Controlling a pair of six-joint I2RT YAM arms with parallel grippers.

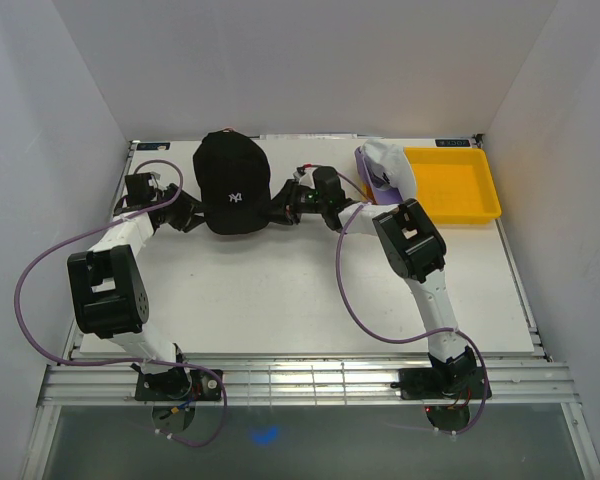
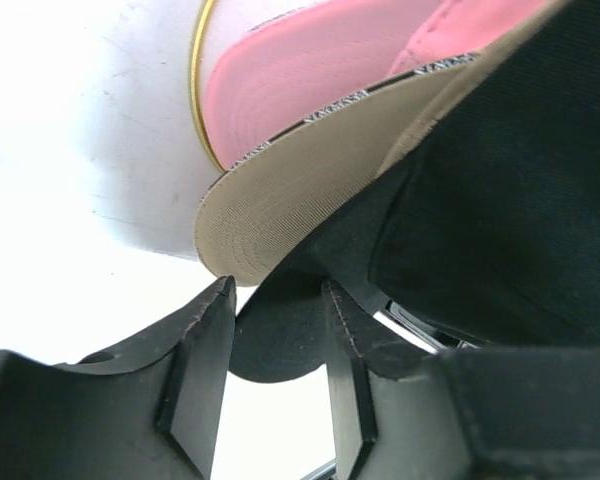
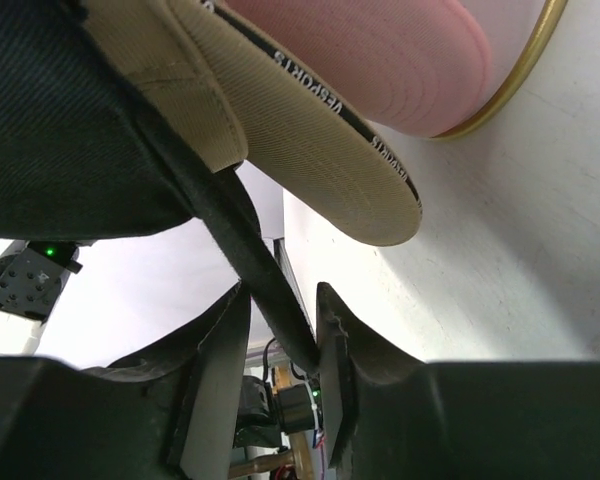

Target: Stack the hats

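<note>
On the far side of the white table [image 1: 280, 300], a yellow tray [image 1: 460, 185] has the white cap [image 1: 388, 160] lying over the purple cap [image 1: 363, 157] at its left rim. Left of it, the black cap [image 1: 230, 185] tops the tan cap [image 2: 280, 210] and pink cap [image 2: 310, 70]. The left claw [image 2: 277, 290] and right claw [image 3: 282, 292] are released, their fingers parted around the black cap's edge.
</note>
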